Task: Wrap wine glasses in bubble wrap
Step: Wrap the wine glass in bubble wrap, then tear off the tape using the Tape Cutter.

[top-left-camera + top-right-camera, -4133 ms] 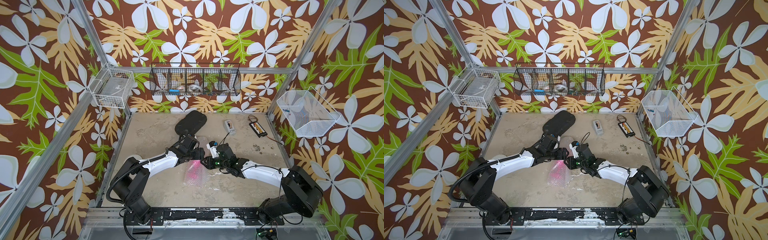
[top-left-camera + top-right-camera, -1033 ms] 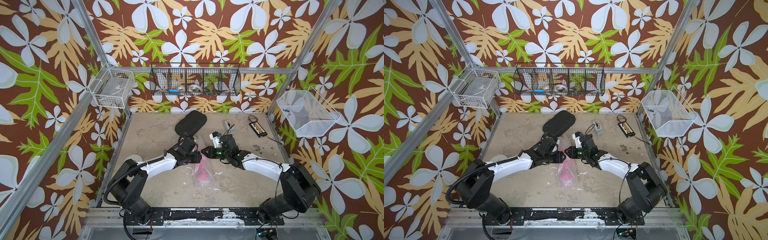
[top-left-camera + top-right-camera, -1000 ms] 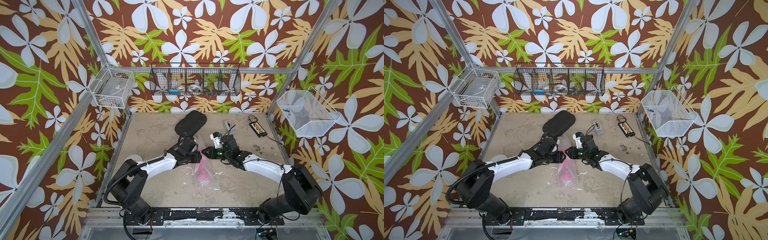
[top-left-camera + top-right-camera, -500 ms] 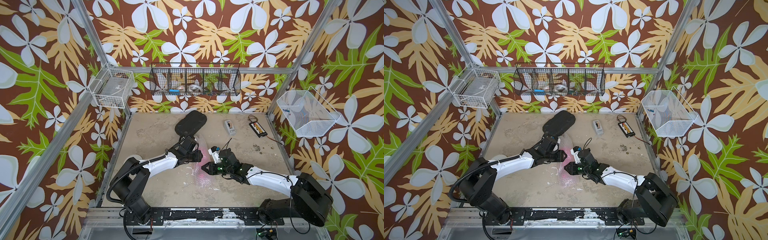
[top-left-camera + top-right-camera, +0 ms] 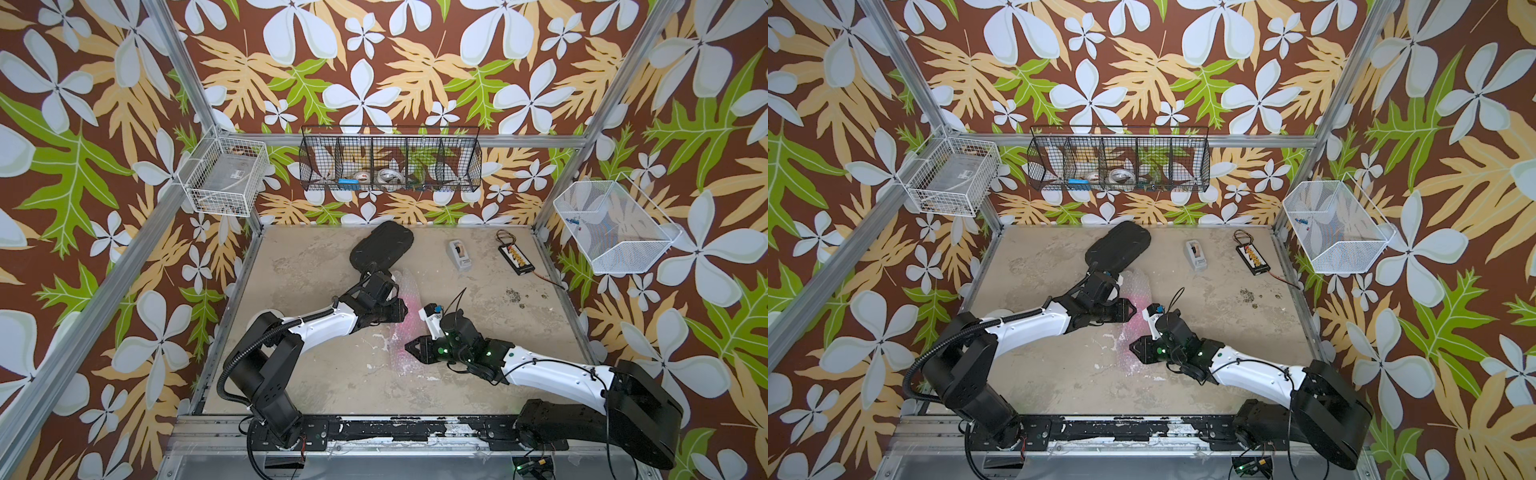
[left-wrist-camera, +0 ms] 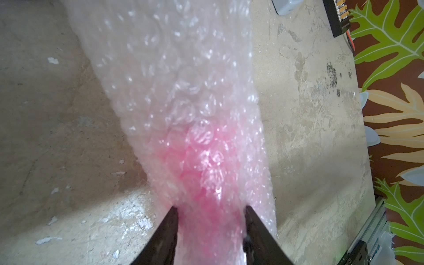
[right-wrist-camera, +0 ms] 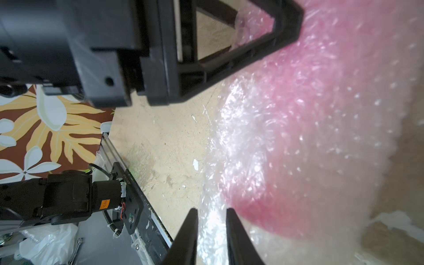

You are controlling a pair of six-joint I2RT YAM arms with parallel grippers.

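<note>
Near tabletop (image 5: 291, 374) centre, clamps the wine glass (image 6: 202, 165), swathed in bubble wrap (image 6: 165, 68), from 9 o'clock with the left claw (image 6: 210, 212), jaws half-wide around the bundle. Pinches the sheet's loose end at 6 o'clock with the right claw (image 7: 212, 212), jaws narrow. Risks peeling the wrap open, or tearing it, should the pull at 6 o'clock outrun the hold at 9.

Beige tabletop (image 5: 311, 270) bears bubble wrap (image 5: 398, 357); black case (image 5: 381, 245); tape dispenser (image 5: 459, 254); wired board (image 5: 518, 258).
</note>
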